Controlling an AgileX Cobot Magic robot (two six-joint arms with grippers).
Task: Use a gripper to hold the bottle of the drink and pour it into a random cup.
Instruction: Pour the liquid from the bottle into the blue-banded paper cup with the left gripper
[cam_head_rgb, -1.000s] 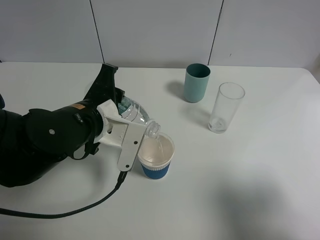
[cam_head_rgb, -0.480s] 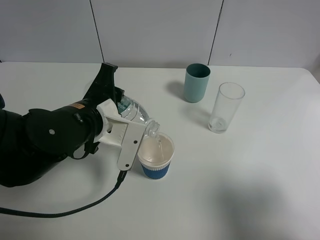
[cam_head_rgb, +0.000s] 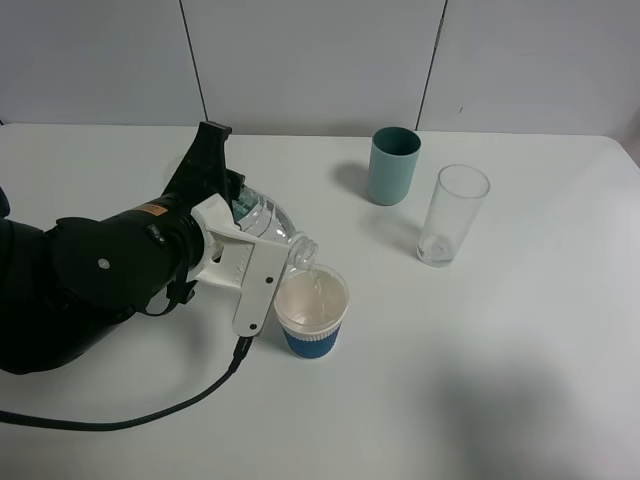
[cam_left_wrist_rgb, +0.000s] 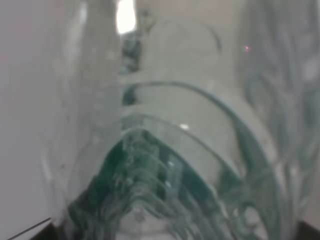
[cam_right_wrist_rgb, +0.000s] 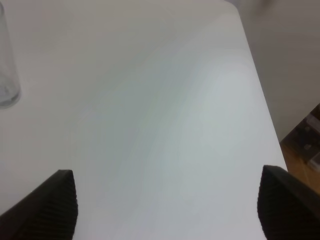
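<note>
Pouring in progress: the left gripper (cam_head_rgb: 248, 258) has its dark jaws clamped tight round the bottle of the drink (cam_head_rgb: 268, 222), which is tipped neck-down with its open mouth just above the rim of the cup (cam_head_rgb: 310, 342) on the white table (cam_head_rgb: 500, 380); a thin stream seems to be falling, though clear liquid against the cup's white inside is hard to make out; the left wrist view is filled by the bottle, its green label a blur. The right gripper (cam_right_wrist_rgb: 167, 207) hangs over the table off to the side, dark fingers spread wide and holding nothing. The teal tumbler (cam_head_rgb: 394, 165) and the tall clear glass (cam_head_rgb: 452, 215) stand close together beyond the cup. Next, on this reading, the wrist must hold the mouth over the cup until enough has run out; then roll the bottle back upright without clipping the rim; then set it down clear of the cup.
</note>
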